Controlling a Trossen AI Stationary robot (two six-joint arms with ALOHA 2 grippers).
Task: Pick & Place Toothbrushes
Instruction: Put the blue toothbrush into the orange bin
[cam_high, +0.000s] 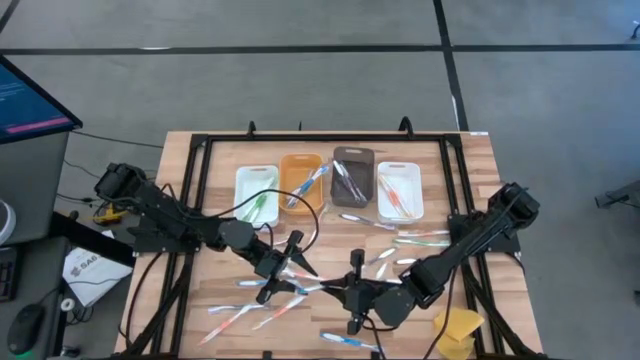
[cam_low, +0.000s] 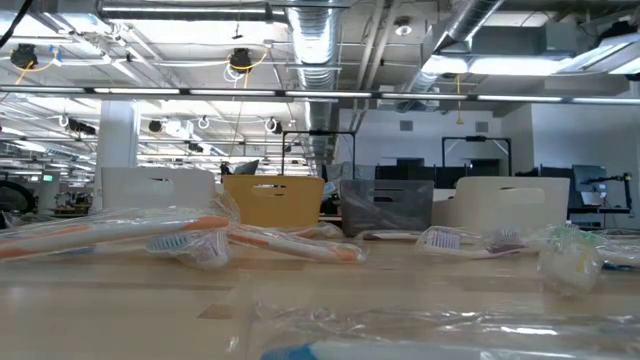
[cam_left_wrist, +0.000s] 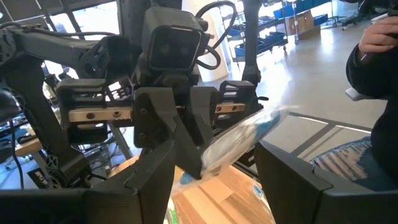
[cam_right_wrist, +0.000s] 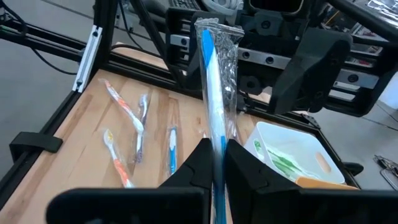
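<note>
Right gripper (cam_right_wrist: 214, 163) pinches a blue toothbrush (cam_right_wrist: 211, 93) in clear crinkled wrap; left gripper (cam_high: 290, 262) spread.

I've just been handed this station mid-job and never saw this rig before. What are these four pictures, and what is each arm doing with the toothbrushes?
These are two dark robot arms at a wooden table. One picture looks straight down from above, one looks level across the tabletop, and the other two come from cameras on each wrist.

At the back stand four small bins: white, orange, dark and white, each with toothbrushes inside. More wrapped toothbrushes lie loose across the wood, and a yellow lump sits at the near right corner.

The right gripper is shut on a blue toothbrush in clear wrap, holding it up. The left gripper is open, facing it mid-table. This looks like a handover, though I can't be sure.
</note>
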